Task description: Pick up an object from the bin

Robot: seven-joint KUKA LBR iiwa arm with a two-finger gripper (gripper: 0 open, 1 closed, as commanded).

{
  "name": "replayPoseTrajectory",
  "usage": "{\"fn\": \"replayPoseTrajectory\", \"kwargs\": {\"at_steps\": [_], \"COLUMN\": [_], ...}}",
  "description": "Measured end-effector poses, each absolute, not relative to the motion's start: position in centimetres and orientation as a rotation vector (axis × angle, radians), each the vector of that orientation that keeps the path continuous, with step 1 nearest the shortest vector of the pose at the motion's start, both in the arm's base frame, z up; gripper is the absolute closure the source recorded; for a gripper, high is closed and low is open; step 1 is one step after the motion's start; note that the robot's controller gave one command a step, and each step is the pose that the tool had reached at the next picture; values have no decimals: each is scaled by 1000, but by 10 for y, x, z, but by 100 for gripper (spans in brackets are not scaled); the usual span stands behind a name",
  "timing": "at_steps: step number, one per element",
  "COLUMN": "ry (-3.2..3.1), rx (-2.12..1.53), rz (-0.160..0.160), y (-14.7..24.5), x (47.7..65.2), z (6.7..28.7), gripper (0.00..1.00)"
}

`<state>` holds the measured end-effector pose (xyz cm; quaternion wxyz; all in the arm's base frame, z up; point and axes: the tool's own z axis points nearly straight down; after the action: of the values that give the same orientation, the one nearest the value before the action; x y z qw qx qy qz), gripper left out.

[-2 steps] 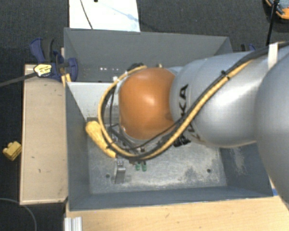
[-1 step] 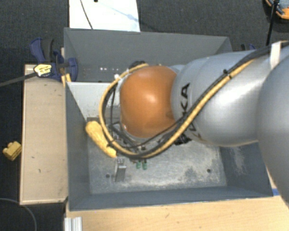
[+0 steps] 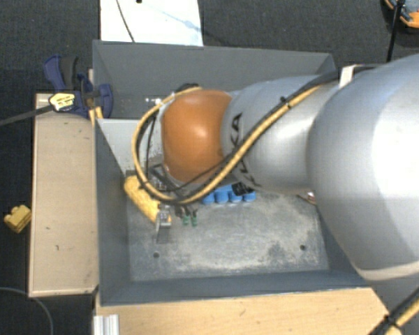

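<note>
Gripper (image 3: 163, 223) hangs low at the 9 o'clock side of the grey metal bin (image 3: 116, 218), its tip close over the speckled floor (image 3: 265, 243). Whether it is spread or closed cannot be told from this angle, since the wrist above hides most of it, and nothing can be made out in its hold.

Its nearest neighbour is a yellow thing (image 3: 141, 197), lumpy and longish. This lies at about 10 o'clock from the gripper, just beside it, with its far end against the foot of the bin's 9 o'clock wall. Whether the two touch cannot be told.

At 3 o'clock from the gripper, just beside it, sit two small dark green bits (image 3: 189, 219). Farther out, at about 2 o'clock, a blue thing (image 3: 228, 196) with a row of rounded lobes lies on the floor, and its upper side is hidden under the arm (image 3: 349, 152).

An orange cover (image 3: 193, 137) rounds off the wrist directly above the gripper, toward 12 o'clock. Cables (image 3: 135, 147) in yellow and black loop around the cover's 9 o'clock side and run down toward the gripper. The silver arm itself crosses the bin from 3 o'clock, covering the floor's 12 to 3 o'clock part.
</note>
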<state>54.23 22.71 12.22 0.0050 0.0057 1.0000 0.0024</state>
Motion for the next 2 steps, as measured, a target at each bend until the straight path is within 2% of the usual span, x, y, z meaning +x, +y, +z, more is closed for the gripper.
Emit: {"fn": "replayPoseTrajectory", "kwargs": {"at_steps": [1,2], "ry": [3144,3125], "rx": [5,289], "rz": [-1,3], "y": [236,246], "x": [556,568], "z": [96,108], "gripper": [0,0]}}
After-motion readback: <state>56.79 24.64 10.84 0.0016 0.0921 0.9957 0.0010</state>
